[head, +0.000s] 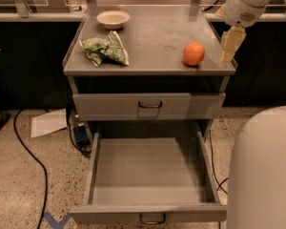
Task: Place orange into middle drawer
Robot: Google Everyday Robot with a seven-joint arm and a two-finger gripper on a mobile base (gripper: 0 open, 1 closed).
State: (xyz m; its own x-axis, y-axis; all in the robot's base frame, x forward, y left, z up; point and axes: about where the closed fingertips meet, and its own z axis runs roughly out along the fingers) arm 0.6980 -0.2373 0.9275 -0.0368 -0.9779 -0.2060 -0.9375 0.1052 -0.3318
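Note:
The orange sits on the right side of the grey cabinet top, near its front edge. My gripper hangs pointing down just right of the orange, over the top's right edge, and is apart from the fruit. The middle drawer is pulled wide out below, with a greyish loop handle on its front panel, and nothing lies in it. The drawer above it, with a dark loop handle, is shut.
A green-and-white snack bag lies on the top's left side. A pale cream bowl stands at the back left. A white part of my body fills the lower right. Cables and a sheet of paper lie on the floor at left.

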